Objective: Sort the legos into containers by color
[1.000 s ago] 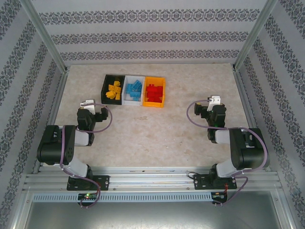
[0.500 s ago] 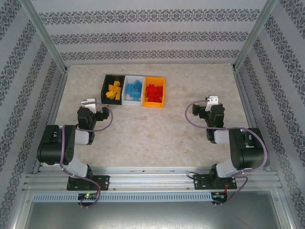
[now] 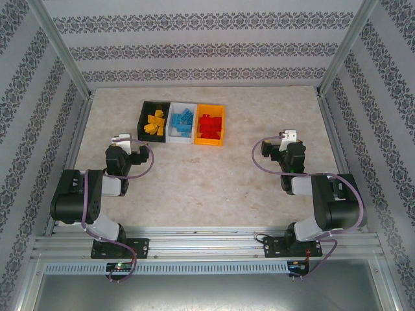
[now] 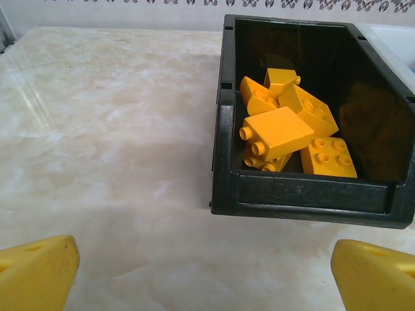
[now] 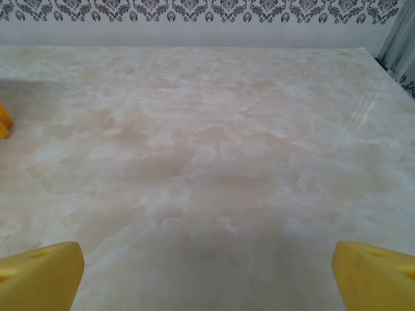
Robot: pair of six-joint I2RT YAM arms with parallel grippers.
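Sitting sorted by colour, the legos (image 3: 182, 121) are filling the three joined containers (image 3: 181, 139) toward the table's (image 3: 214, 188) far edge, left of its middle.
You are seeing yellow-orange bricks (image 4: 285, 126) lying in the black bin (image 4: 311, 194), light blue bricks in the white bin (image 4: 389, 35), and red bricks (image 3: 209, 122) in the orange bin (image 3: 209, 140). Your left gripper (image 4: 204, 275) is hovering just before the black bin's near wall, spread wide and empty. Your right gripper (image 5: 207, 275) is hanging over bare table toward the right edge, well apart from the bins, likewise spread and empty.
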